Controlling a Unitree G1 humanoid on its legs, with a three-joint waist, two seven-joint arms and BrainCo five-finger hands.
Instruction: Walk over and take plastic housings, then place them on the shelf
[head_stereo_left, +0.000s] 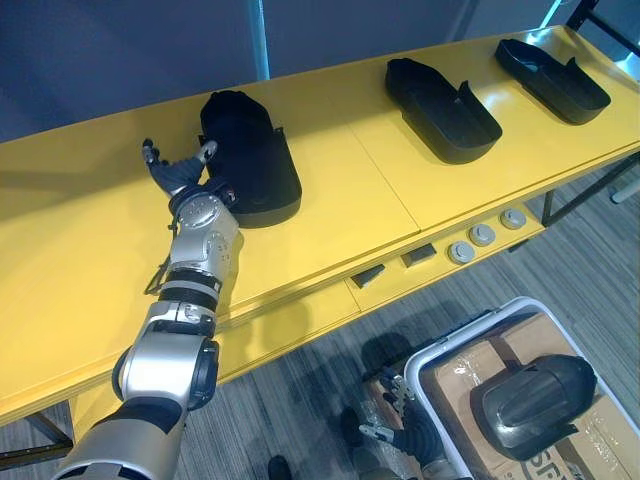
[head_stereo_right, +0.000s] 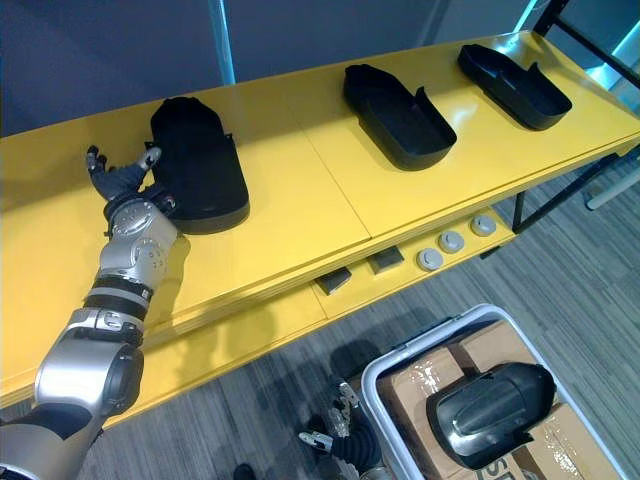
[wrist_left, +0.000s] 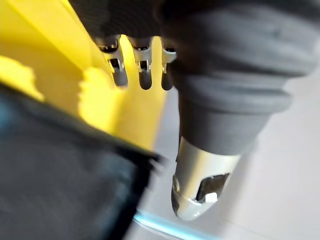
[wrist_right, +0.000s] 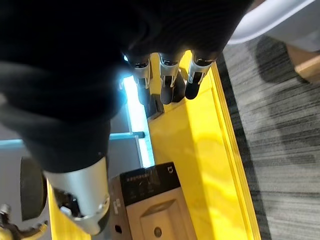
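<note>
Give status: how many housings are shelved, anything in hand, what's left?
Done: three housings lie on the shelf: left one, middle one, right one. In hand: nothing. The left hand is open beside the left one; the right hand is open, low by the bin. Left: a fourth housing lies in the bin on cardboard boxes.
</note>
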